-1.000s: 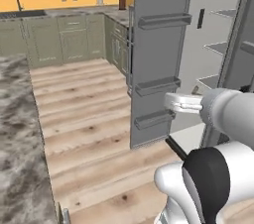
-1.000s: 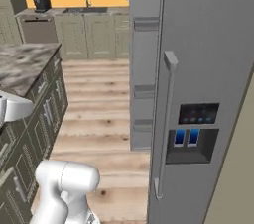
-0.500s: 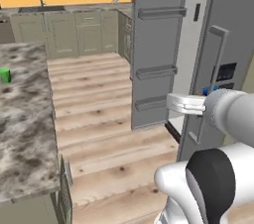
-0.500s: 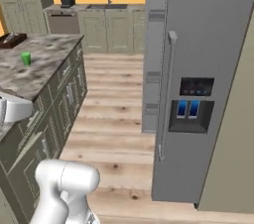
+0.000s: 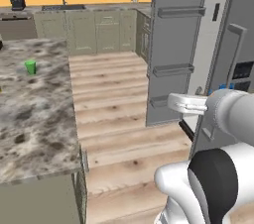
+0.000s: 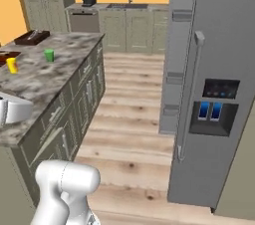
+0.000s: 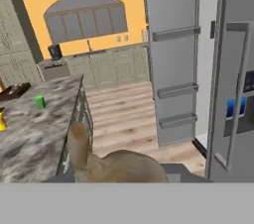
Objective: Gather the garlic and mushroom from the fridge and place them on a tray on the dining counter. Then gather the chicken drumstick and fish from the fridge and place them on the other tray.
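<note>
My gripper [image 7: 124, 176] is clamped on a tan chicken drumstick [image 7: 116, 163]. The dining counter [image 7: 34, 134] lies at nine o'clock, the other tray [image 6: 32, 36] at its far end. I judge a level carry best, lowering inside the tray's walls before letting go.

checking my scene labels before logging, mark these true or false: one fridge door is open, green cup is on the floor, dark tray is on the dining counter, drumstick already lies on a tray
One fridge door stands open: true.
The green cup is on the floor: false, it stands on the dining counter.
The other tray, deep and dark brown, sits on the dining counter's far end: true.
The chicken drumstick lies on a tray: false, it is close before the hand camera, gripped in the shut end effector, short of the counter.
</note>
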You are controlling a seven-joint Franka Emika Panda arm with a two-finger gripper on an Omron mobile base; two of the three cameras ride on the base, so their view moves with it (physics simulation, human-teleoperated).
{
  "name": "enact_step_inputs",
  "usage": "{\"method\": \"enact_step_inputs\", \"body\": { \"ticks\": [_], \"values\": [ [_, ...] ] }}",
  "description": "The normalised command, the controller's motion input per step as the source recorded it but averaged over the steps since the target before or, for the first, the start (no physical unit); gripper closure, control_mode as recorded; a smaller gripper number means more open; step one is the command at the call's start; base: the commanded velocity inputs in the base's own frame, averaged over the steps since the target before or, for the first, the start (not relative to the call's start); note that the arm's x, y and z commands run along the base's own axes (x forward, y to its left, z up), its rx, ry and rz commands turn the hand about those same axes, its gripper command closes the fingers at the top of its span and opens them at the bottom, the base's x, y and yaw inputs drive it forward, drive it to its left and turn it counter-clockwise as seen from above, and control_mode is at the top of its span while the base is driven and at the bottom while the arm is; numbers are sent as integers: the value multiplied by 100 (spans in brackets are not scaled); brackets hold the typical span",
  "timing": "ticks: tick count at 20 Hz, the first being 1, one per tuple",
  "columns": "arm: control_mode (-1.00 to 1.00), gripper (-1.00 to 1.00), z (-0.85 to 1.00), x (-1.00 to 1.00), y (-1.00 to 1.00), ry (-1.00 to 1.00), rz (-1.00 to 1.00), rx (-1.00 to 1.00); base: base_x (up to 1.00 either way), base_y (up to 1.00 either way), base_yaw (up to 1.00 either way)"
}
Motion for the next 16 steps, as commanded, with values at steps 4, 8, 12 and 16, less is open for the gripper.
{"method": "enact_step_inputs", "body": {
  "ticks": [4, 8, 12, 16],
  "values": [
    [100, 100, 0, 0, 0, 0, 0, 0, 6, 85, 16],
    [100, 100, 0, 0, 0, 0, 0, 0, 24, 100, 8],
    [100, 100, 0, 0, 0, 0, 0, 0, 41, 100, 2],
    [100, 100, 0, 0, 0, 0, 0, 0, 37, 100, 0]
  ]
}}
